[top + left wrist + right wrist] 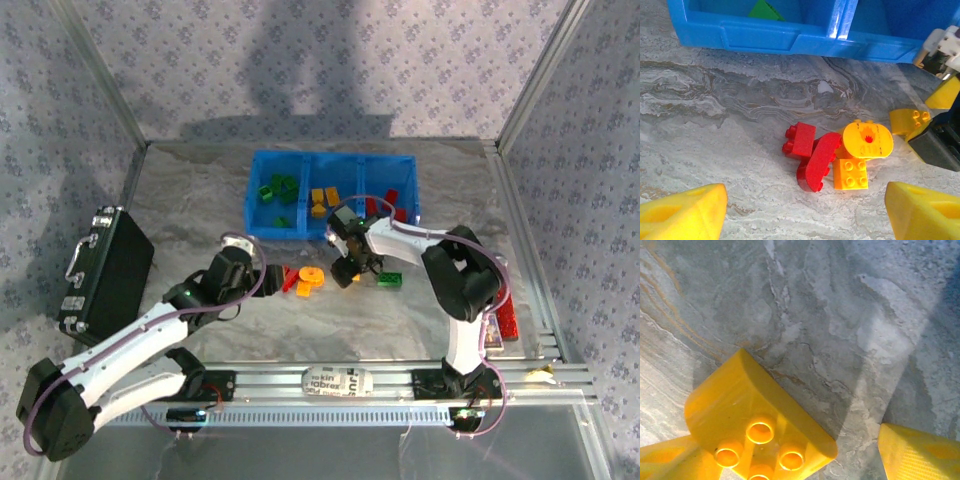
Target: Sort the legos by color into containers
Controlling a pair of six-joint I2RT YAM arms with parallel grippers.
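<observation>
The loose legos lie mid-frame in the overhead view, just below the blue tray. A red brick touches a red curved piece, a round yellow piece leans over an orange square brick, and a green brick sits apart to their right. In the tray the green pieces fill the left container, the yellow-orange ones the middle and the red ones the right. My left gripper hangs raised just left of the red and orange cluster, its jaws spread wide with nothing between them. My right gripper is at the centre of the overhead frame, between that cluster and the green brick. Its fingers stand apart. A yellow brick with a rounded edge touches the finger at the lower left, with bare table between it and the other finger, so I have no closed grip on it. It rests on the marbled grey table. A black case lies at the left edge.
</observation>
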